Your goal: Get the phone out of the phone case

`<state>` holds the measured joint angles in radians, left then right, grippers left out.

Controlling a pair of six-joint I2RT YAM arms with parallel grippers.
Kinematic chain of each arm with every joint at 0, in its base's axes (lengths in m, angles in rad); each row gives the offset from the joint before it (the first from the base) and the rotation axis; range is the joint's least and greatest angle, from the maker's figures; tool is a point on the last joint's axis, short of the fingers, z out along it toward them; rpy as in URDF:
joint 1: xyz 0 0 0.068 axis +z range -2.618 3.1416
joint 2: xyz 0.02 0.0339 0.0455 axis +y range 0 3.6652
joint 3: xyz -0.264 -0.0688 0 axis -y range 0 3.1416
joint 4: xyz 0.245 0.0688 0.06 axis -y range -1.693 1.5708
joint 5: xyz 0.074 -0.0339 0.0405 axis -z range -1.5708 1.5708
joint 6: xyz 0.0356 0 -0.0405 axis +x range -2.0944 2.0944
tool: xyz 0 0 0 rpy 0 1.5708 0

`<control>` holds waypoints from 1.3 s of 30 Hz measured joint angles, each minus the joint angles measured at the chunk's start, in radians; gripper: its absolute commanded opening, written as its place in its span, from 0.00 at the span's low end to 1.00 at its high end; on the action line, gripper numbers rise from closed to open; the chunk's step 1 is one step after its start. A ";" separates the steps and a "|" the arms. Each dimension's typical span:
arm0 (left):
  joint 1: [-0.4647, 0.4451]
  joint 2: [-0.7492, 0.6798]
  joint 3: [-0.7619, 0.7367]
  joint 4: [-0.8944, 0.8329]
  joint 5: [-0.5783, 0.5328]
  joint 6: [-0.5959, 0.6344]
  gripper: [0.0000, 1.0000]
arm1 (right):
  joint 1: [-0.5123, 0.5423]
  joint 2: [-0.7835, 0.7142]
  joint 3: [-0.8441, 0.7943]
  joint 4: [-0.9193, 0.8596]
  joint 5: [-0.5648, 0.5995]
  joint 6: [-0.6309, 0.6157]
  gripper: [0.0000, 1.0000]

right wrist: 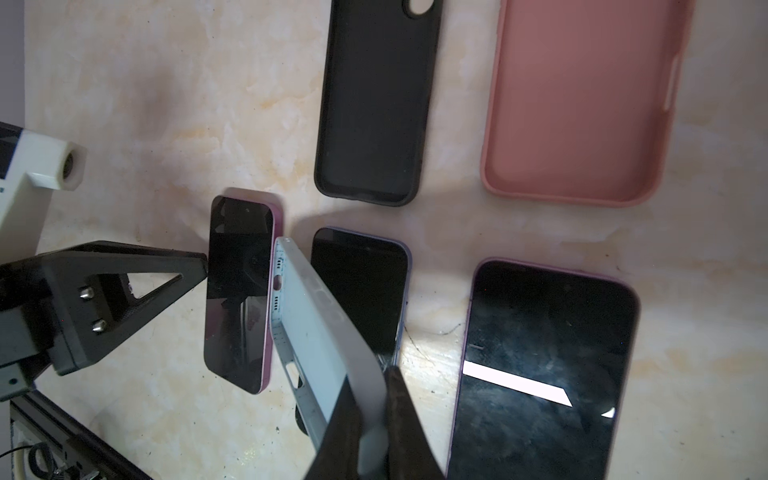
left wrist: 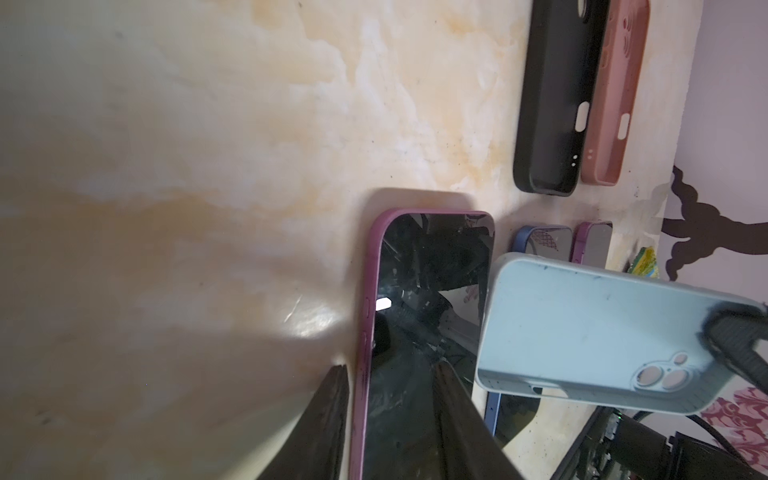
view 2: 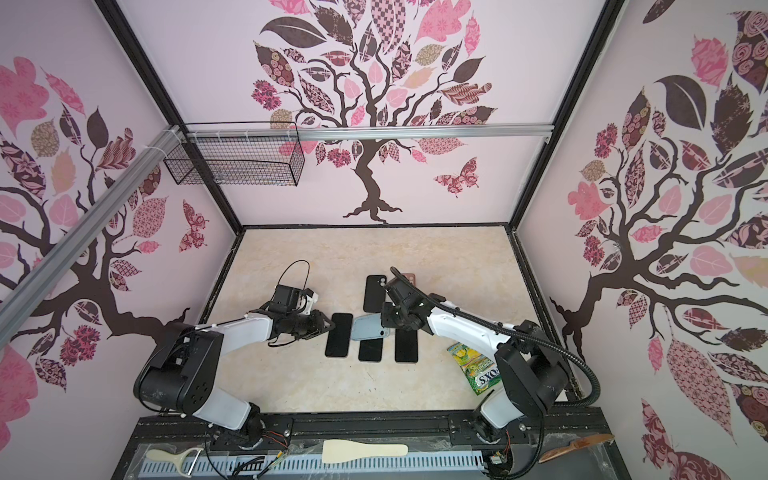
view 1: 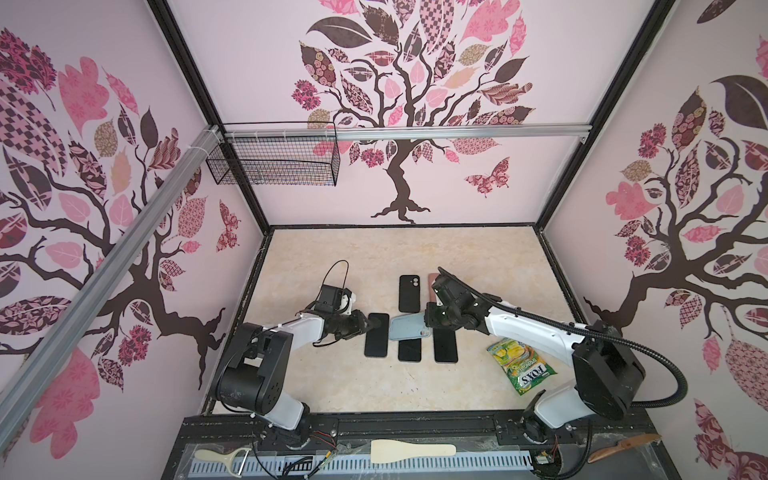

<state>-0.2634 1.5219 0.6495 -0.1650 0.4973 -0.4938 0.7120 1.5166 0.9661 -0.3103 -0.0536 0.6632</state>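
The right end effector (right wrist: 376,415) clamps the pale blue case (right wrist: 316,332) clear of the surface (left wrist: 208,166), while the left end effector (left wrist: 390,370) stands apart astride the purple-edged phone (left wrist: 432,270).

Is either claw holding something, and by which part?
The right gripper pinches the light blue phone case at its camera end; the left gripper is open, holding nothing.

The worktop (left wrist: 208,166) is smooth, cream, marble-look and faintly shiny. The phone screen (right wrist: 544,365) is glossy black glass, dusty and smeared. The pale blue case (left wrist: 582,328) is matt and speckled with dark scuffs. The black case (right wrist: 370,104) and pink case (right wrist: 582,104) look matt and rubbery. The candy bag (view 1: 521,365) is shiny plastic film. The spatula (view 1: 411,451) is pale bare wood.
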 measured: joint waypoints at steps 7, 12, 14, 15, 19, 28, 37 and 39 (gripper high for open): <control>0.000 -0.294 -0.007 -0.100 -0.135 0.039 0.42 | 0.000 -0.070 0.001 0.004 -0.051 -0.036 0.00; -0.046 -0.510 0.018 -0.198 -0.219 0.104 0.42 | 0.000 -0.223 0.000 0.009 -0.075 -0.113 0.00; -0.111 -0.574 0.049 -0.239 -0.279 0.132 0.43 | 0.000 -0.282 0.000 0.005 -0.091 -0.157 0.00; -0.150 -0.605 0.069 -0.255 -0.302 0.153 0.43 | 0.000 -0.307 0.000 0.000 -0.104 -0.178 0.00; -0.268 -0.676 0.134 -0.288 -0.357 0.229 0.47 | 0.000 -0.362 0.027 -0.064 -0.181 -0.278 0.00; -0.506 -0.644 0.219 -0.329 -0.399 0.448 0.49 | 0.000 -0.351 0.171 -0.251 -0.336 -0.435 0.00; -0.517 -0.563 0.274 -0.354 -0.281 0.581 0.44 | 0.000 -0.327 0.196 -0.311 -0.473 -0.458 0.00; -0.517 -0.547 0.285 -0.362 -0.259 0.600 0.43 | -0.001 -0.317 0.196 -0.315 -0.491 -0.460 0.00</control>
<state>-0.7799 0.9745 0.9340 -0.5274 0.2386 0.1062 0.7113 1.1995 1.1622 -0.6254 -0.5442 0.2031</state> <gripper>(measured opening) 0.440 0.114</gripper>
